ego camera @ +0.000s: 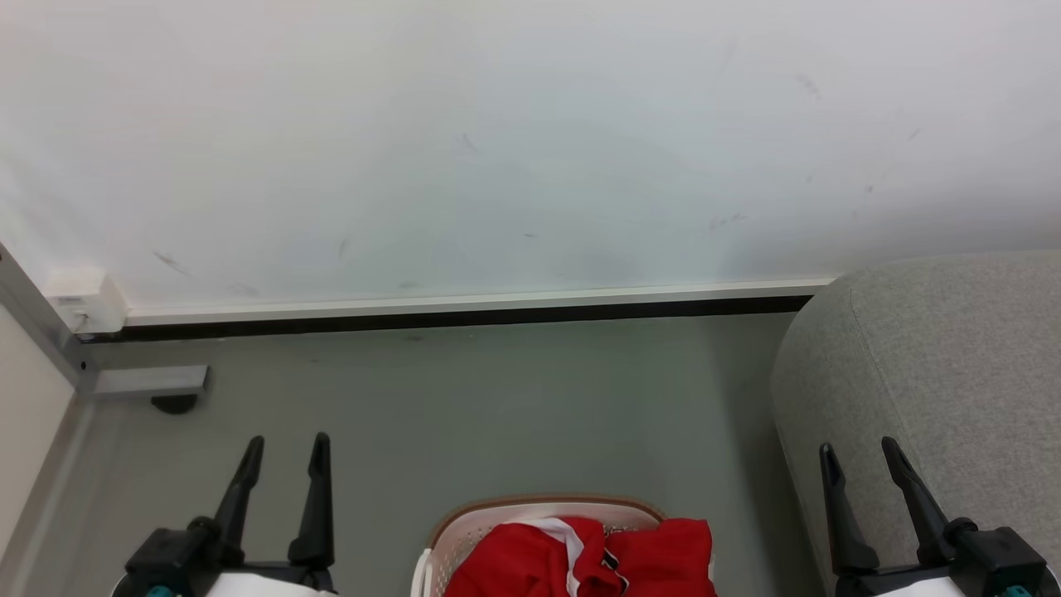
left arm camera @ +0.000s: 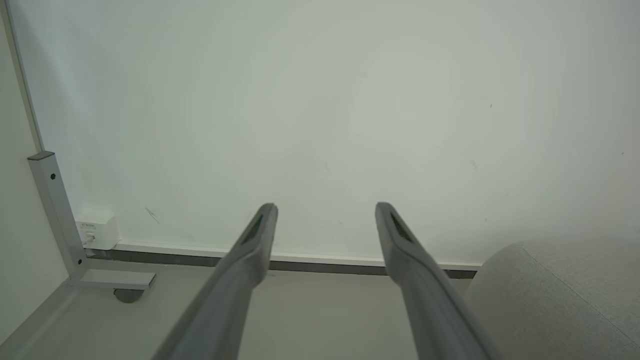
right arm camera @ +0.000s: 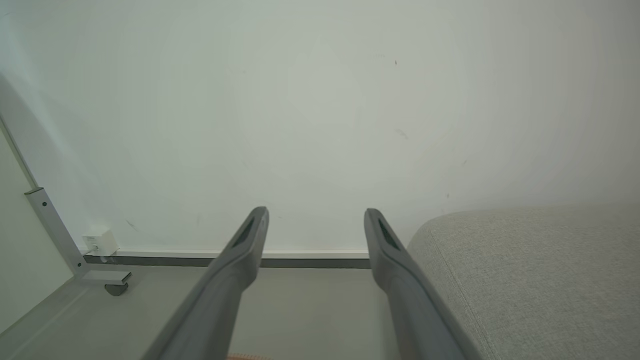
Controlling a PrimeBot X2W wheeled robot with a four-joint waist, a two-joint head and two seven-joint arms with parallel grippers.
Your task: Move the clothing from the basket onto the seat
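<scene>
Red clothing [ego camera: 580,560] with white trim lies bundled in the cream basket [ego camera: 464,531] with a tan rim, at the bottom middle of the head view. The light-grey seat [ego camera: 928,373] rises at the right, also seen from the left wrist [left arm camera: 560,300] and the right wrist [right arm camera: 530,280]. My left gripper [ego camera: 286,448] stands open at the lower left, left of the basket and apart from it. My right gripper [ego camera: 858,452] stands open at the lower right, in front of the seat's rounded edge. Both hold nothing, fingers spread in the wrist views [left arm camera: 325,207] [right arm camera: 315,212].
A white wall [ego camera: 497,141] with a baseboard closes off the grey floor [ego camera: 497,414] ahead. A metal frame leg with a foot [ego camera: 149,383] and a small white box [ego camera: 83,300] sit at the left corner.
</scene>
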